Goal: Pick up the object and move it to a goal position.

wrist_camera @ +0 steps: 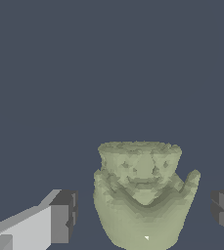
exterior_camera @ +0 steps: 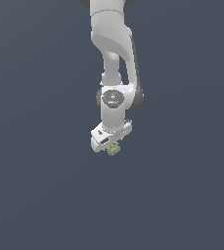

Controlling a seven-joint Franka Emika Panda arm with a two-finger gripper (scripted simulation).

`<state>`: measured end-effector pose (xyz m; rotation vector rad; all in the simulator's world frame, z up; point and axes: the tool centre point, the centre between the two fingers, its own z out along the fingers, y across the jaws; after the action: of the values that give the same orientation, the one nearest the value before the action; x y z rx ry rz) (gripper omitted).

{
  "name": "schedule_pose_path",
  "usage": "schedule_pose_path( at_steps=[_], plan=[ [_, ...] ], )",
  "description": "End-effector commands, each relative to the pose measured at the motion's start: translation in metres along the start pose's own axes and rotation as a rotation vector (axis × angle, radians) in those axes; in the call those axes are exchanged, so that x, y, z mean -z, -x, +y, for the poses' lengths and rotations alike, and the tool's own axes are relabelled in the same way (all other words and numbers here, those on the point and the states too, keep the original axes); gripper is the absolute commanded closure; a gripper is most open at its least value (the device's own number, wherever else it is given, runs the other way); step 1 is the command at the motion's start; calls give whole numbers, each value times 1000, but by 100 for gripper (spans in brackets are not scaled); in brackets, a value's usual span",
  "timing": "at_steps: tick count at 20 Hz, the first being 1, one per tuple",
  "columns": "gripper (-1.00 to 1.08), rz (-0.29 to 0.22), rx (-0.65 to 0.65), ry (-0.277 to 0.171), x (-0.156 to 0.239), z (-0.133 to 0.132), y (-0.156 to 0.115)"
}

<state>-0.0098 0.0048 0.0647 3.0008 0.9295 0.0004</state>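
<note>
Olive-green object point(wrist_camera: 140, 195), lumpy with paler mottling, sits between the two dark fingertips point(wrist_camera: 64, 215) of the claw point(wrist_camera: 145, 215) in the wrist view, a clear gap on each side, so the claw is spread and not touching it. Exterior view: white arm point(exterior_camera: 114, 53) reaches down, claw point(exterior_camera: 112, 145) directly over the object point(exterior_camera: 113, 150), which peeks out beneath it. Plain dark grey-blue table point(exterior_camera: 35, 195) all round.
</note>
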Motion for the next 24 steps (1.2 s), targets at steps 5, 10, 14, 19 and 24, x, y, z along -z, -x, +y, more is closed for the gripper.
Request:
schedule_pose_path(
  at_steps=[5,10,14,19,24],
  plan=[
    [-92,0,2,0,-23,0,0],
    [108,0,2,0,-24,0,0],
    [108,0,2,0,-24,0,0],
    [108,0,1,1,-23,1,-1],
    [108,0,1,1,-12,-4,-6]
  ],
)
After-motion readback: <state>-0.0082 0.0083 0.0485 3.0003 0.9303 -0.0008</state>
